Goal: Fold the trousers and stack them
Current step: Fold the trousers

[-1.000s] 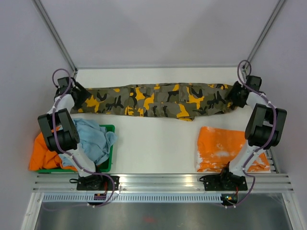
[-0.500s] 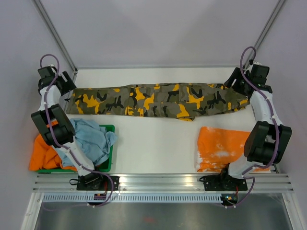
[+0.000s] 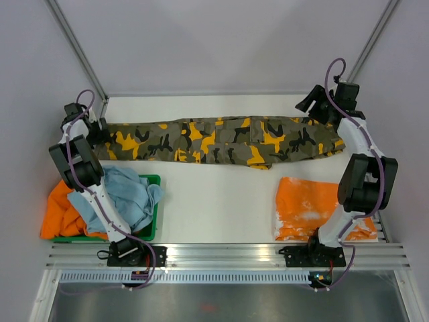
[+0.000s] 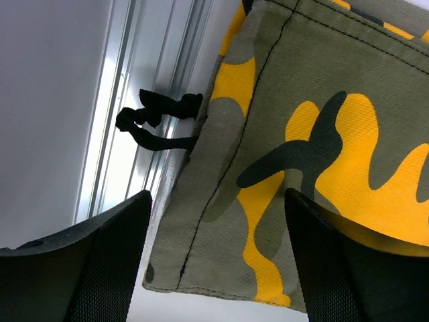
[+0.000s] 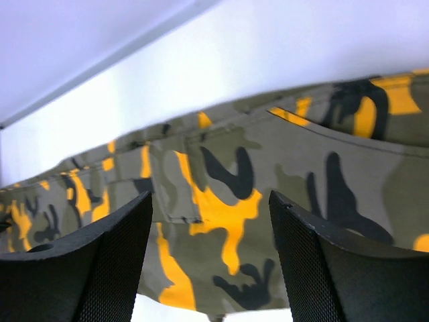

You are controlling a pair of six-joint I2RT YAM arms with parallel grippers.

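The camouflage trousers [image 3: 221,139] lie flat and stretched out lengthwise across the far part of the table. My left gripper [image 3: 96,129] is open at their left end; in the left wrist view its fingers [image 4: 100,268] straddle the hem [image 4: 268,201] just above it. My right gripper [image 3: 310,102] is open above the far right end, off the cloth; the right wrist view looks down on the camouflage cloth [image 5: 228,201] between the spread fingers [image 5: 94,268].
A green bin [image 3: 151,182] at the left holds a light blue garment [image 3: 127,194] and an orange one [image 3: 59,215]. A folded orange cloth [image 3: 315,208] lies at the right front. A black drawstring [image 4: 157,121] lies on the table's metal edge rail.
The left gripper has come down and inward to the left hem. The right gripper has moved up and left, away from the right end. The trousers stay put.
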